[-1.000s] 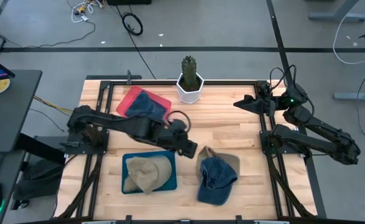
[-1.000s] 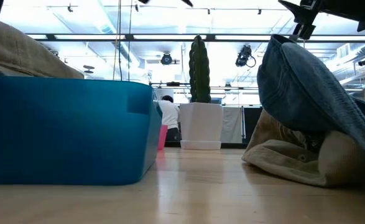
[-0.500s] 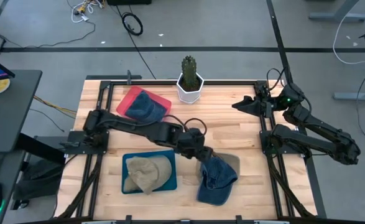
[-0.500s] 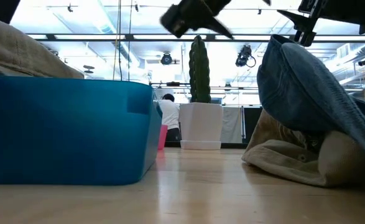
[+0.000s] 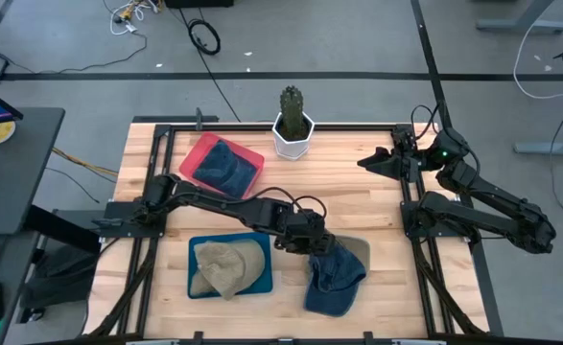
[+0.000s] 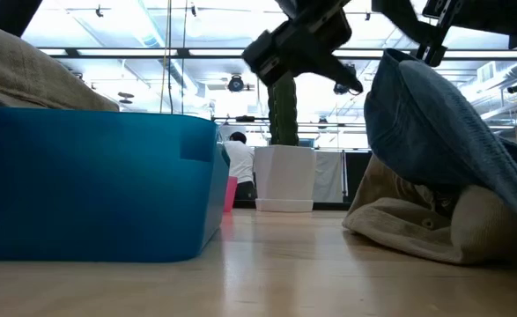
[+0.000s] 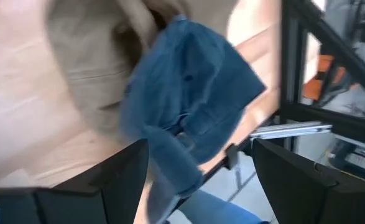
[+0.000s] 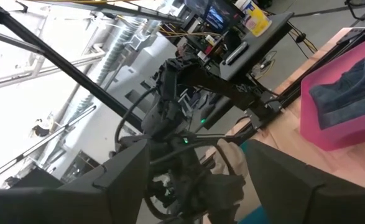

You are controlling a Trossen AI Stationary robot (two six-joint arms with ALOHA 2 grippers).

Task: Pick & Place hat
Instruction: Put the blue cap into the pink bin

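Above the blue hat (image 5: pixel 334 273), the left gripper (image 5: pixel 316 243) hangs with its fingers apart, nothing between them. A second ago it was back near the blue bin (image 5: pixel 197 278); since then the arm has reached across to the hat's near edge. The hat lies on a tan hat (image 5: pixel 360 251), beside the bin and well short of the potted cactus (image 5: pixel 293 123). I judge a descent and grasp come next. The right gripper (image 5: pixel 369 161) waits spread, far from the hat.
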